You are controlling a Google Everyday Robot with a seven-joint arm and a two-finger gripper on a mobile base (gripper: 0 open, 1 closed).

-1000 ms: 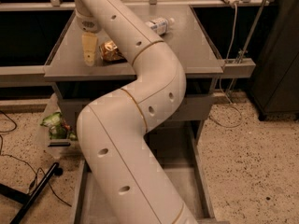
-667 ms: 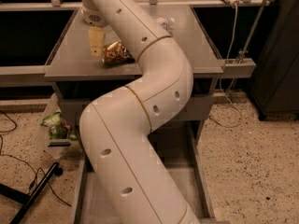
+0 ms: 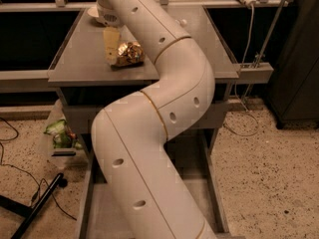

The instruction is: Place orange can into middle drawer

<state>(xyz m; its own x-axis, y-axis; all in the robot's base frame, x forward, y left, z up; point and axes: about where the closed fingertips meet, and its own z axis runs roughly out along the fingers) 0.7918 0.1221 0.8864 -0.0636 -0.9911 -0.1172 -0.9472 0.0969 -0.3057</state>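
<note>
Just right of the cream robot gripper [image 3: 112, 48], open and empty, sits the small shiny orange-gold metal can [image 3: 129, 54]: likely light, thin-walled, slippery; grasp gently across mid-body

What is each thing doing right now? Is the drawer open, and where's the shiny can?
Gripper: low over the table, right beside the can.
Can: sitting on the table, not in the drawer; cannot tell if the gripper touches it.
Drawer: pulled open below the table; the arm hides much of it.
Arm: bent, reaching up over the table.
</note>
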